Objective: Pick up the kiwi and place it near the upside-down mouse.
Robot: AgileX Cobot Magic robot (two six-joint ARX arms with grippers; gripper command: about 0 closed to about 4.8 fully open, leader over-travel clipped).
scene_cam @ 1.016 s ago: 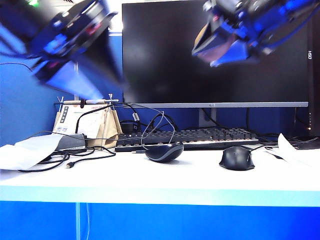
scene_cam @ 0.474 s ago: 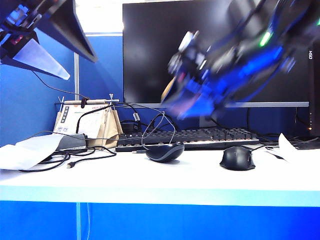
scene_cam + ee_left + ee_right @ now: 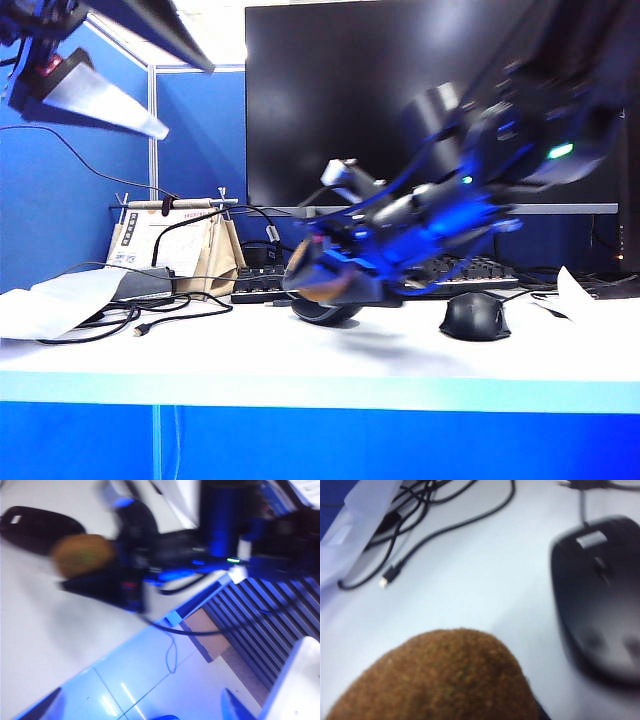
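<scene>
**Obscured and Indistinct Items**

Right gripper (image 3: 318, 283): motion-blurred in the exterior view; its fingers cannot be separated there. It hides most of the upside-down mouse (image 3: 322, 312), leaving only the lower shell visible.

Kiwi (image 3: 437, 680): cut off by the right wrist picture's edge and soft in focus. In the left wrist view it is a smeared brown oval.

Upside-down mouse, right wrist view: blurred, underside label unreadable, cut off at the picture's edge.

Left gripper (image 3: 130, 70): cropped by the exterior picture's upper corner; only the fingers and part of the linkage show.
</scene>
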